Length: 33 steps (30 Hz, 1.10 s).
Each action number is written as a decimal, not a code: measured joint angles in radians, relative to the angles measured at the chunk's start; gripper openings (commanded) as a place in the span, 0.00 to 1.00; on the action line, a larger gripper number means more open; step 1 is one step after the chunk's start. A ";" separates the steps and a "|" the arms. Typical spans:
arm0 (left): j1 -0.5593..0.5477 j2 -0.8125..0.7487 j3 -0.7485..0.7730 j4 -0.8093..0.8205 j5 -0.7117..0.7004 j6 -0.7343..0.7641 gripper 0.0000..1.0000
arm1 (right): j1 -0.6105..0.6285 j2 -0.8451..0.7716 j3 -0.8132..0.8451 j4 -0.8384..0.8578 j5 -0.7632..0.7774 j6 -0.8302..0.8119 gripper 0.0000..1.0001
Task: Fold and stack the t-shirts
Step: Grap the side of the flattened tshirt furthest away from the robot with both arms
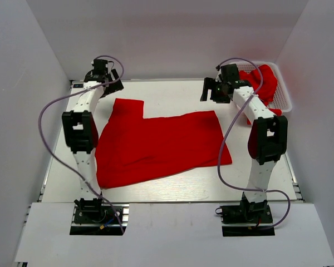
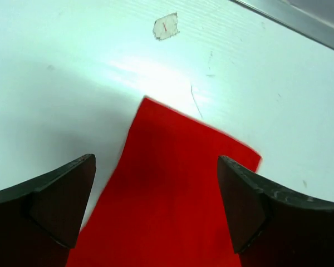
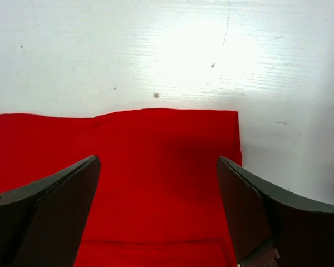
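Observation:
A red t-shirt (image 1: 161, 144) lies spread flat on the white table (image 1: 172, 92), a sleeve reaching toward the far left. My left gripper (image 1: 112, 78) is open and empty, above the sleeve's far end (image 2: 172, 178). My right gripper (image 1: 210, 90) is open and empty, above the shirt's far right corner (image 3: 172, 161). More red t-shirts (image 1: 261, 82) lie bunched in the white mesh basket (image 1: 286, 97) at the far right.
White walls enclose the table on three sides. A small torn paper scrap (image 2: 166, 26) sits on the table beyond the sleeve. A metal rail (image 2: 300, 22) runs along the table's far edge.

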 measured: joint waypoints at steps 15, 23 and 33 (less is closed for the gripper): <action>0.000 0.295 0.159 0.077 0.044 0.090 1.00 | -0.008 0.094 0.055 -0.001 0.027 -0.026 0.90; -0.013 0.327 0.179 0.085 -0.038 0.157 1.00 | -0.008 0.151 0.069 0.001 0.011 -0.025 0.90; -0.031 0.344 0.201 0.082 -0.072 0.178 0.84 | -0.011 0.155 0.070 0.006 0.008 -0.021 0.90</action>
